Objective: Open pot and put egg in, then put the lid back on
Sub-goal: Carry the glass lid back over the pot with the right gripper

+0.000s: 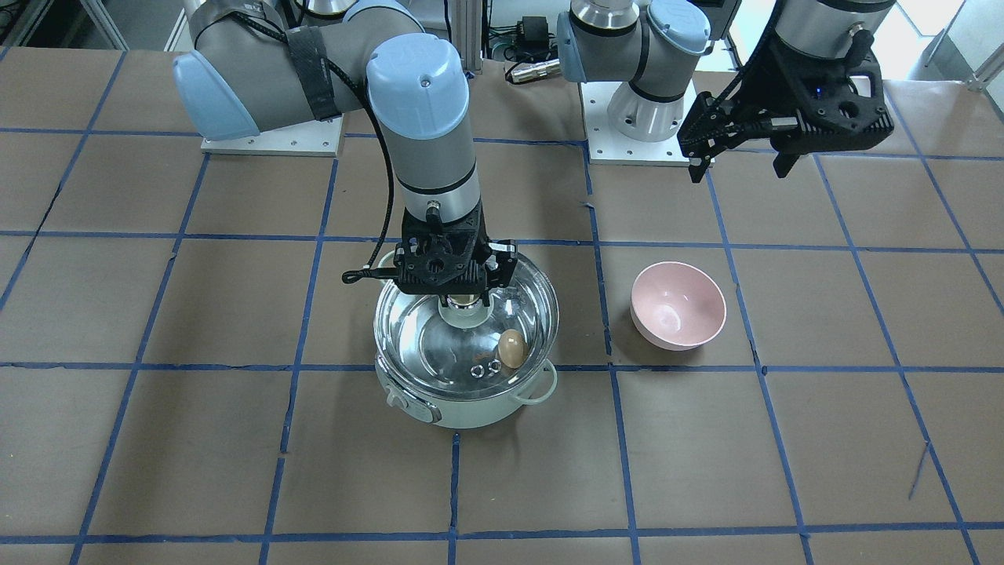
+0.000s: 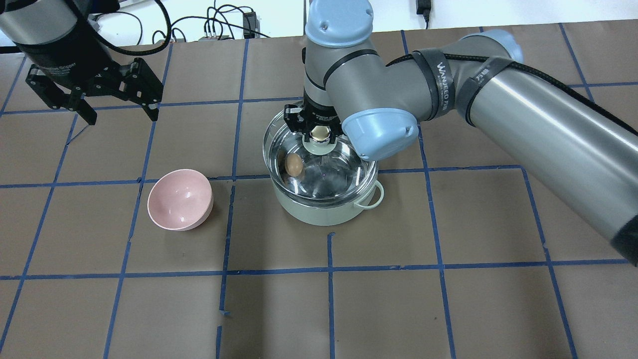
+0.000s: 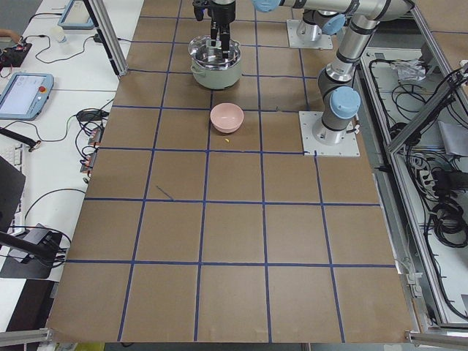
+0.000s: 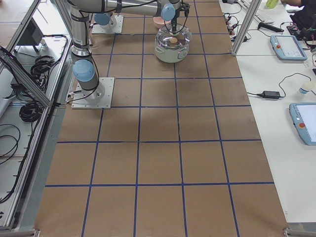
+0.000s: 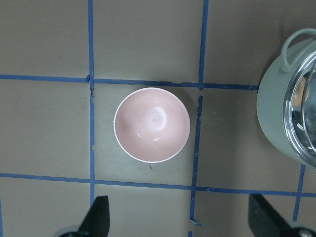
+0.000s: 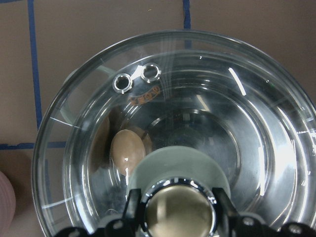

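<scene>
The mint-green pot stands mid-table. The tan egg lies inside it on the steel bottom, seen through the glass in the right wrist view. The clear glass lid covers the pot's mouth; I cannot tell whether it rests on the rim or hangs just above it. My right gripper is shut on the lid's gold-capped knob, pointing straight down. My left gripper is open and empty, raised well above the table, off to the pot's side.
A pink bowl stands empty on the table beside the pot, below the left gripper. The brown table has blue tape lines. The arm bases are bolted at the robot's edge.
</scene>
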